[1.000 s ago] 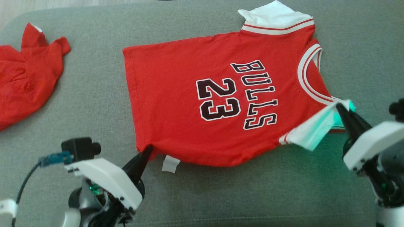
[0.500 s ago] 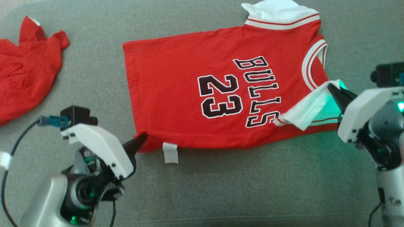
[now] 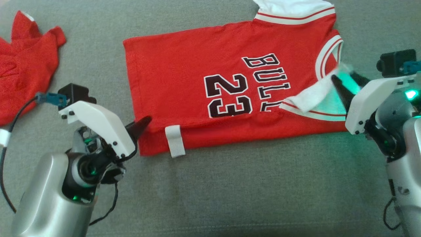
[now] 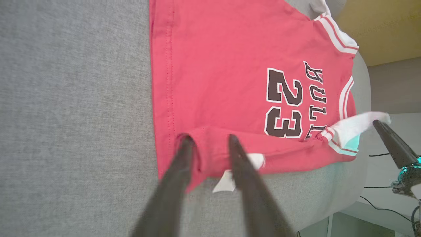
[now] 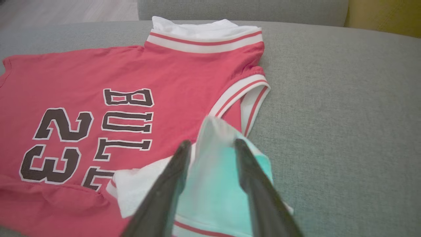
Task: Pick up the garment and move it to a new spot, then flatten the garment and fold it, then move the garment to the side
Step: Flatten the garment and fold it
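Note:
The garment (image 3: 197, 65) is a red jersey with white trim and "BULLS 23" in black, lying on the grey sofa cushion (image 3: 230, 197). Its near edge is folded back over itself, covering the bottom of the lettering. My left gripper (image 3: 144, 122) is at the folded hem corner; in the left wrist view my left gripper (image 4: 209, 141) is open, fingers apart on either side of the red fold of the garment (image 4: 230, 65). My right gripper (image 3: 345, 80) is open at the white sleeve (image 3: 312, 97). In the right wrist view my right gripper (image 5: 212, 144) straddles the blurred white sleeve (image 5: 213, 131) lying loose over the garment (image 5: 131, 72).
A second red garment (image 3: 23, 65) lies crumpled at the far left of the cushion. A white label (image 3: 174, 141) sticks out from the folded hem. The sofa back (image 5: 230, 10) runs behind the jersey, and the cushion's edge drops off at the right of the left wrist view.
Both grippers carried the near edge away from me, folding it over the jersey, then opened from shut. The head camera also shifted a little.

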